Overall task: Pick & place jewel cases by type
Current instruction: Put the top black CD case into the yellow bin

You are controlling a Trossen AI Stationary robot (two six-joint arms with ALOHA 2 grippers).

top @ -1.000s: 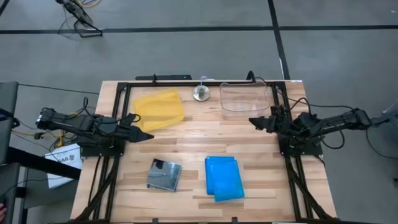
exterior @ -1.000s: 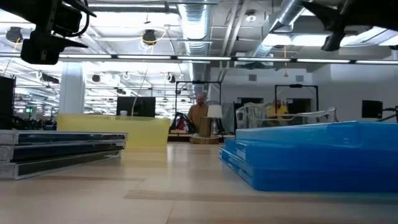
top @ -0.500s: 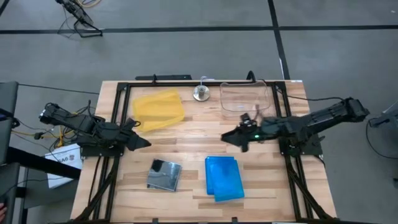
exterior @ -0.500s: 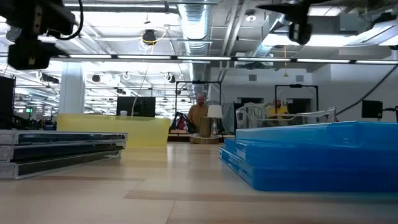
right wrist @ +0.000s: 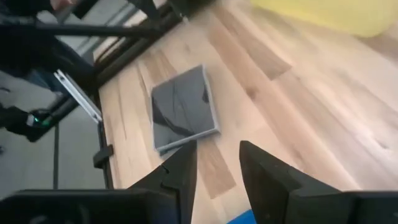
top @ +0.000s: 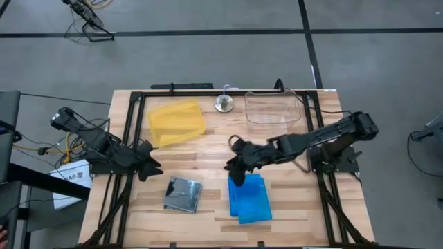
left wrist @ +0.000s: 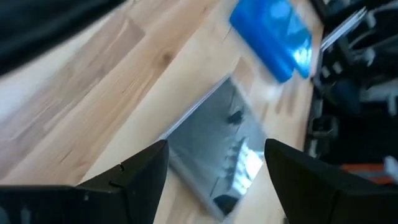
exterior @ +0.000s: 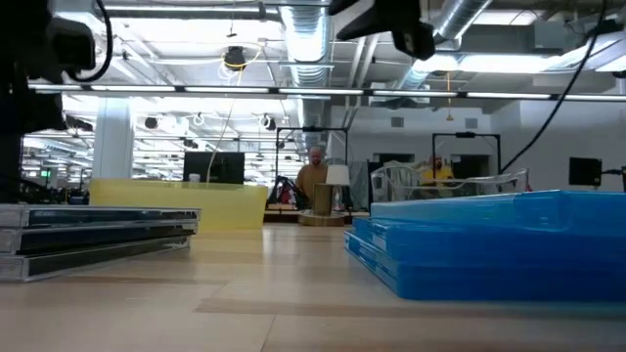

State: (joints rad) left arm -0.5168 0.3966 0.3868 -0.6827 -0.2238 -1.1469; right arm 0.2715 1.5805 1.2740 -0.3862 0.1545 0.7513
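Two stacks of jewel cases lie flat on the wooden table near its front edge: clear-grey ones (top: 183, 194) at centre left and blue ones (top: 249, 198) at centre right. In the low view the grey stack (exterior: 98, 235) and the blue stack (exterior: 489, 244) rest on the tabletop. My right gripper (top: 235, 177) hangs open, with a narrow gap (right wrist: 214, 165), above the blue stack's far left corner. My left gripper (top: 156, 168) stands wide open (left wrist: 214, 155) just left of and above the grey cases (left wrist: 217, 149), pointing at them. Neither touches anything.
A yellow tray (top: 176, 122) lies at the far left and a clear plastic tub (top: 272, 109) at the far right, with a small round silver object (top: 223, 104) between them. Black frame rails (top: 124, 138) run along both table sides. Bare wood shows between the two stacks.
My right arm has stretched out from the table's right side toward the middle and the near edge, tipping downward, and now hangs over the blue stack's far left corner. My left gripper has swung toward the near edge and sunk toward the grey cases. The cases have not moved.
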